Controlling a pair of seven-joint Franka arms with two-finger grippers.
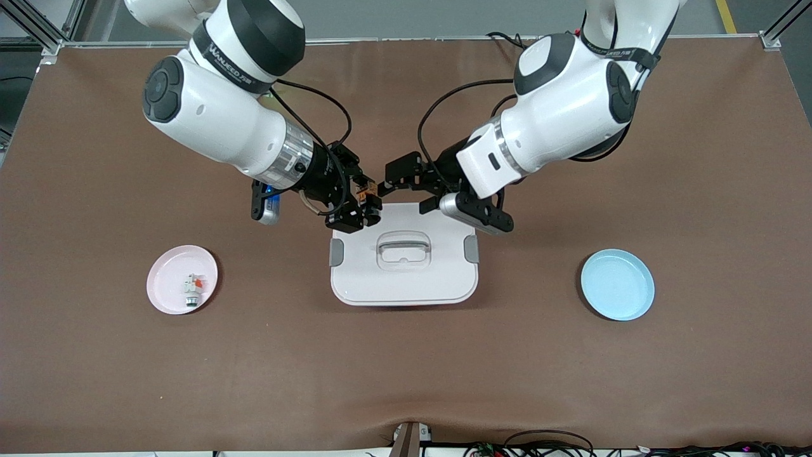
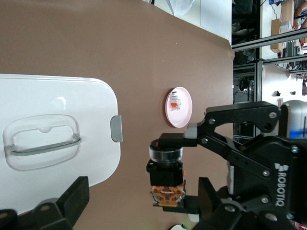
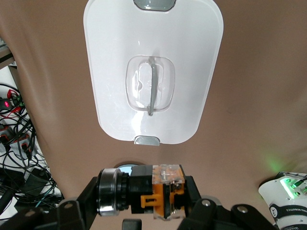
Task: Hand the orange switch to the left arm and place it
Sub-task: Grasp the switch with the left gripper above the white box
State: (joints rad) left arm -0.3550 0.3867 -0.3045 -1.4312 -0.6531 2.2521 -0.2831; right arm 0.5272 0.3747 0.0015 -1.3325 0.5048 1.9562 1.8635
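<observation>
The orange switch (image 1: 363,190), a black body with an orange end, is held in my right gripper (image 1: 363,203), which is shut on it above the edge of the white box (image 1: 406,279) nearest the arms' bases. In the right wrist view the switch (image 3: 148,191) lies crosswise between the fingers (image 3: 79,203). My left gripper (image 1: 387,183) is open and faces the right one, close to the switch. In the left wrist view the switch (image 2: 165,177) hangs between my left gripper's spread fingers (image 2: 72,199), nearer one than the other.
The box (image 2: 48,100) (image 3: 110,48) stands mid-table with grey side latches and a recessed handle. A pink plate (image 1: 166,279) holding a small white-and-orange part (image 1: 192,284) lies toward the right arm's end. A blue plate (image 1: 617,284) lies toward the left arm's end.
</observation>
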